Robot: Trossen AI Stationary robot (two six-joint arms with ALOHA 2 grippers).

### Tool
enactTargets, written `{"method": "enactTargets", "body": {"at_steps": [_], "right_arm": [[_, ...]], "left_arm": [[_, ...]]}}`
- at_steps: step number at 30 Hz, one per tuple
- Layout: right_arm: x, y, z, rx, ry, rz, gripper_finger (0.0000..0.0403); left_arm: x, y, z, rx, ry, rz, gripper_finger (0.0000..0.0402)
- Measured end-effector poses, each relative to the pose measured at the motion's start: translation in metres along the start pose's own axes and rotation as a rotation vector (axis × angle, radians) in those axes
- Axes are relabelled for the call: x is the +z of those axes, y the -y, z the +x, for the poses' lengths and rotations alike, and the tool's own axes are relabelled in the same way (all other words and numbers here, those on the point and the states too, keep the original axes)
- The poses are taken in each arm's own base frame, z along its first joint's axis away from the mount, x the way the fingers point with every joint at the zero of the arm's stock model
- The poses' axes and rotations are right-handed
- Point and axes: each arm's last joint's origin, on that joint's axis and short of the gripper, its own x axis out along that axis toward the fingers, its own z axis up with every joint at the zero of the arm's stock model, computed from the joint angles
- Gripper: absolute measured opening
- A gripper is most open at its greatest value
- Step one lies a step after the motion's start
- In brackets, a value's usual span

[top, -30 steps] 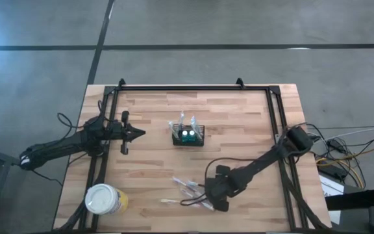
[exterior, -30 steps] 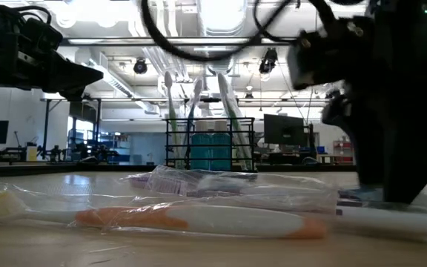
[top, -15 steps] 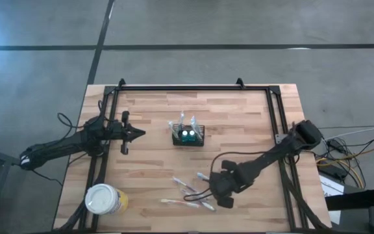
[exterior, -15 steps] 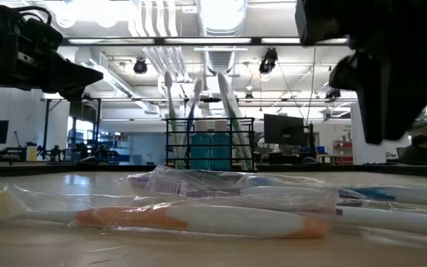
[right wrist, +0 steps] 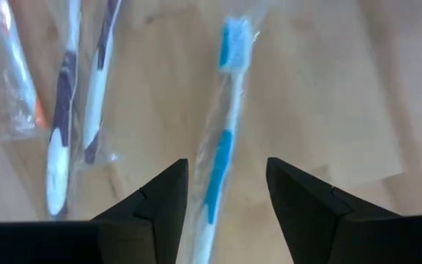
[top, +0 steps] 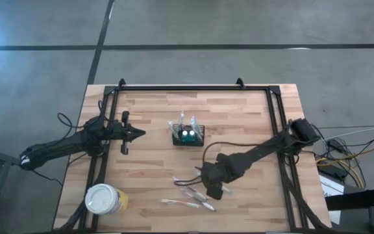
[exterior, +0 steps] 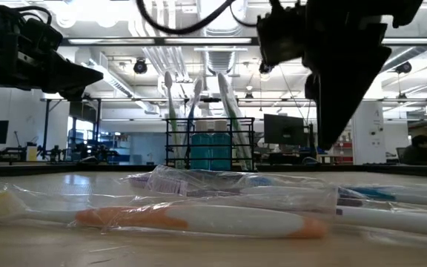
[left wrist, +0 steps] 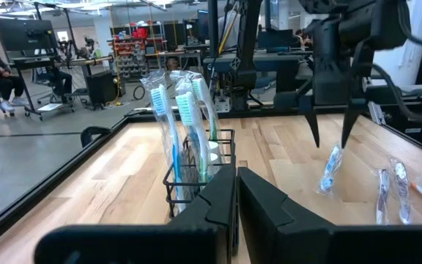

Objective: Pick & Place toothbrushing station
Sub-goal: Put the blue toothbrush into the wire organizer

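Overhead, tabletop-level and left wrist cameras share the caddy (top: pixel 187 135).

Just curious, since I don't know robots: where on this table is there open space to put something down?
Bare wood lies behind the black wire-mesh caddy toward the black frame rail, and by the right rail. It's crowded near the front, where wrapped toothbrushes lie under the right gripper, beside the yellow white-lidded cup.

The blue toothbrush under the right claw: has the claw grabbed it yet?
No: the right gripper hangs open above the wrapped blue toothbrush, which lies flat on the table.
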Motion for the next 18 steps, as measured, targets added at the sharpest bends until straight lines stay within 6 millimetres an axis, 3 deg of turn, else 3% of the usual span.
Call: {"method": "enactTargets", "body": {"at_steps": [7,12,18], "right_arm": [[0.009,-0.004,0.020,0.012,-0.029,-0.037,0.0185],[0.011,-0.007,0.049,-0.043,-0.088,-0.066,0.0185],[0.015,-0.012,0.059,-0.073,-0.127,-0.125,0.0177]], "left_arm": [[0.000,0.000,0.000,-0.001,-0.004,-0.001,0.0023],[-0.001,0.000,0.000,-0.001,-0.008,-0.002,0.0023],[-0.001,0.000,0.000,-0.001,-0.011,-0.005,0.0023]]}}
